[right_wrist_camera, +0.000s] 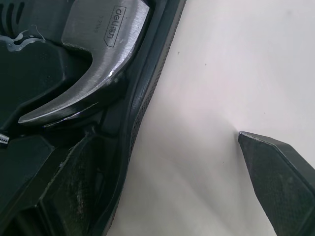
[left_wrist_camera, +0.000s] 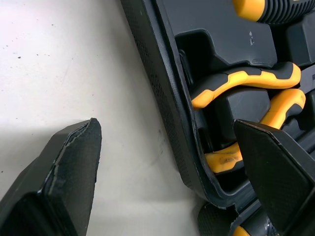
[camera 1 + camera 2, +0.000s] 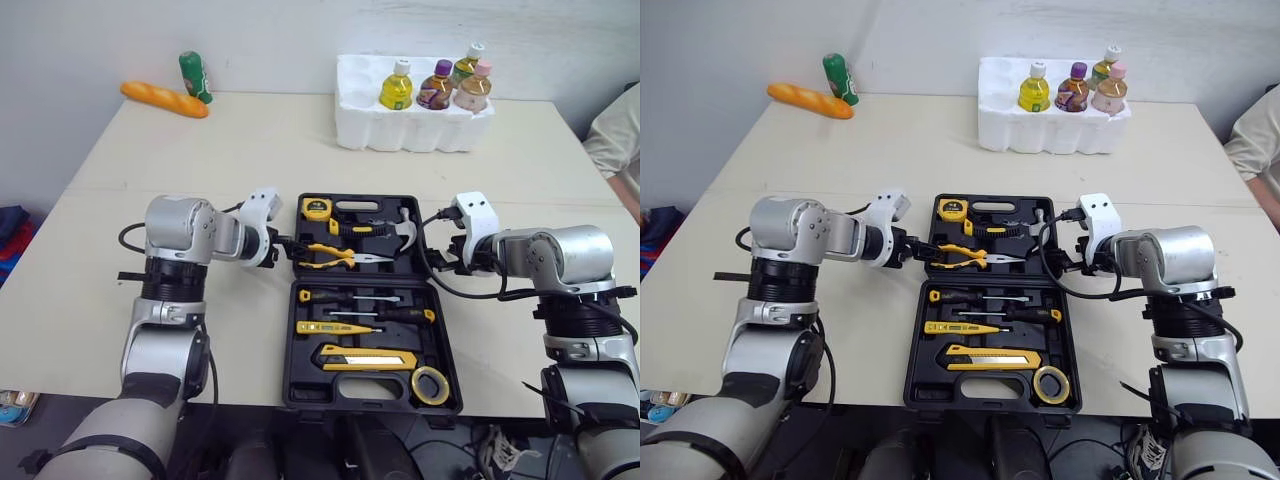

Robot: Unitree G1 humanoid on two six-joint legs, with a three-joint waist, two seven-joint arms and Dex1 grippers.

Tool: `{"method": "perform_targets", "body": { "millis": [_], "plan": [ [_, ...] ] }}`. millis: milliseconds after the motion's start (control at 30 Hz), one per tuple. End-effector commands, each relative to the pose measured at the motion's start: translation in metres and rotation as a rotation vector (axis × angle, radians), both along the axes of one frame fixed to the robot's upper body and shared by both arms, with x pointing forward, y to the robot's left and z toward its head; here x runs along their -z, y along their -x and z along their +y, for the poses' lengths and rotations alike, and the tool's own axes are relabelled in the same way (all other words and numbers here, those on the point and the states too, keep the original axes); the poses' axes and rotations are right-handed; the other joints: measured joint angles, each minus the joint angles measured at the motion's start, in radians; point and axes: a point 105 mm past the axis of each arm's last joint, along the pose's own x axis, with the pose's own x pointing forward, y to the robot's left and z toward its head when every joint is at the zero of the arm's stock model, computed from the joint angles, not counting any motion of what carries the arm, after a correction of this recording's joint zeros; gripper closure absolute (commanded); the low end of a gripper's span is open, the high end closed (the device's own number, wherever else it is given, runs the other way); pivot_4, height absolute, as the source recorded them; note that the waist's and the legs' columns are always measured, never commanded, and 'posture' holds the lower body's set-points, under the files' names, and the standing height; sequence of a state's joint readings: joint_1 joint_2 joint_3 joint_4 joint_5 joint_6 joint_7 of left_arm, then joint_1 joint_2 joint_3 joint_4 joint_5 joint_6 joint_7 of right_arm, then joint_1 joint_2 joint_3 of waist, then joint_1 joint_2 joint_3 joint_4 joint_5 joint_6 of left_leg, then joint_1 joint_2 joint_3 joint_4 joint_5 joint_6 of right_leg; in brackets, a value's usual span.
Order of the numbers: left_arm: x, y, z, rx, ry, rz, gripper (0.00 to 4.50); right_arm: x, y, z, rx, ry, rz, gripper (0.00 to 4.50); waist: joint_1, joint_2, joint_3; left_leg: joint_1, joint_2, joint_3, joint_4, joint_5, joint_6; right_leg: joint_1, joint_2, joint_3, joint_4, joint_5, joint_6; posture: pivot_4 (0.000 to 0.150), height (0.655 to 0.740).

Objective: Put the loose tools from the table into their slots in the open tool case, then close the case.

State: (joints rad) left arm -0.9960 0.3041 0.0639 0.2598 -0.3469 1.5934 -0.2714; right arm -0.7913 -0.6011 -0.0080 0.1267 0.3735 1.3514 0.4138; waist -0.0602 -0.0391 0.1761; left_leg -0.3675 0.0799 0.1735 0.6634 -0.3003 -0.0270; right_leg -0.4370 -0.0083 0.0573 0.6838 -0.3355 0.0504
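On the surface (image 3: pixel 250 150), the tool case (image 3: pixel 360 281) lies open, slots filled.
The left end effector (image 3: pixel 288 246) and right end effector (image 3: pixel 440 262), fingers apart, straddle its far half's walls; folding it shut looks next.

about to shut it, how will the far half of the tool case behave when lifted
The far half probably swings up stiffly: its wall looks like thick moulded plastic. Likely heavy for its size, with the hammer, pliers and tape measure seated in it. The fine-textured wall should not be slippery.
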Motion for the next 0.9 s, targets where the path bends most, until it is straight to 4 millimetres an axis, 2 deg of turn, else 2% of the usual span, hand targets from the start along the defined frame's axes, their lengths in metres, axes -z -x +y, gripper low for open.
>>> {"method": "perform_targets", "body": {
  "millis": [33,133,200,267,467,500,533,700,800,900],
  "plan": [
    [0.023,0.004,0.004,-0.032,-0.085,0.080,0.06,-0.001,-0.001,0.000,-0.001,0.008,-0.013,0.00,0.001,0.000,0.000,0.000,0.000,0.000,0.000,0.000,0.000,0.000,0.000,0.000,0.000,0.000,0.000,0.150,0.7339],
    [0.022,0.004,0.002,-0.016,-0.123,0.068,0.06,0.002,-0.002,0.001,0.003,0.006,-0.006,0.00,0.000,0.000,0.000,0.001,0.000,0.000,0.000,0.000,0.000,0.002,0.000,0.000,0.000,0.000,0.000,0.150,0.7339],
    [0.023,0.004,0.002,-0.013,-0.142,0.068,0.59,0.006,-0.002,0.000,0.014,0.008,0.005,0.51,-0.001,0.000,0.000,0.004,0.000,-0.001,0.000,0.000,0.000,0.005,0.000,0.000,0.000,0.000,0.000,0.150,0.7339],
    [0.025,0.004,0.000,-0.021,-0.132,0.078,1.29,0.010,-0.001,0.000,0.015,0.013,0.018,1.29,-0.001,0.000,0.000,0.009,0.000,-0.001,-0.002,0.000,-0.001,0.010,0.000,0.000,-0.003,0.000,0.000,0.150,0.7339],
    [0.028,0.002,0.000,-0.053,-0.119,0.091,3.87,0.015,0.004,0.004,0.005,-0.003,0.040,4.08,0.000,-0.001,-0.001,0.009,0.000,-0.001,-0.003,0.000,-0.001,0.011,0.000,-0.001,-0.005,0.000,0.000,0.150,0.7339],
    [0.029,0.003,0.000,-0.052,-0.120,0.094,4.16,0.016,0.004,0.004,0.007,-0.006,0.042,4.36,0.001,-0.001,-0.002,0.009,0.000,-0.001,-0.003,0.000,-0.001,0.011,0.000,-0.001,-0.005,0.000,0.000,0.150,0.7339],
    [0.033,0.005,-0.002,-0.035,-0.117,0.107,4.42,0.016,0.005,0.004,0.009,-0.006,0.044,4.50,0.001,-0.001,-0.002,0.010,0.000,-0.001,-0.003,0.000,-0.001,0.012,0.000,-0.001,-0.005,0.000,0.000,0.150,0.7339],
    [0.037,0.010,-0.009,-0.005,-0.106,0.118,4.46,0.015,0.005,0.006,0.010,-0.006,0.045,4.50,0.002,-0.001,-0.004,0.014,0.000,-0.001,-0.008,0.000,-0.001,0.017,0.000,-0.001,-0.010,0.000,0.000,0.150,0.7339],
    [0.029,0.007,-0.013,-0.001,-0.079,0.091,4.46,0.011,0.004,0.005,0.009,-0.004,0.034,4.50,0.002,-0.001,-0.004,0.016,0.000,-0.002,-0.010,0.000,-0.001,0.019,0.000,-0.002,-0.014,0.000,0.001,0.150,0.7339],
    [0.003,-0.006,-0.023,0.032,-0.006,-0.064,4.46,-0.001,-0.001,0.003,0.002,0.020,-0.052,4.50,0.004,-0.001,-0.004,0.016,0.000,-0.002,-0.011,0.000,-0.001,0.020,0.000,-0.002,-0.016,0.001,0.001,0.150,0.7339]
  ]
}}
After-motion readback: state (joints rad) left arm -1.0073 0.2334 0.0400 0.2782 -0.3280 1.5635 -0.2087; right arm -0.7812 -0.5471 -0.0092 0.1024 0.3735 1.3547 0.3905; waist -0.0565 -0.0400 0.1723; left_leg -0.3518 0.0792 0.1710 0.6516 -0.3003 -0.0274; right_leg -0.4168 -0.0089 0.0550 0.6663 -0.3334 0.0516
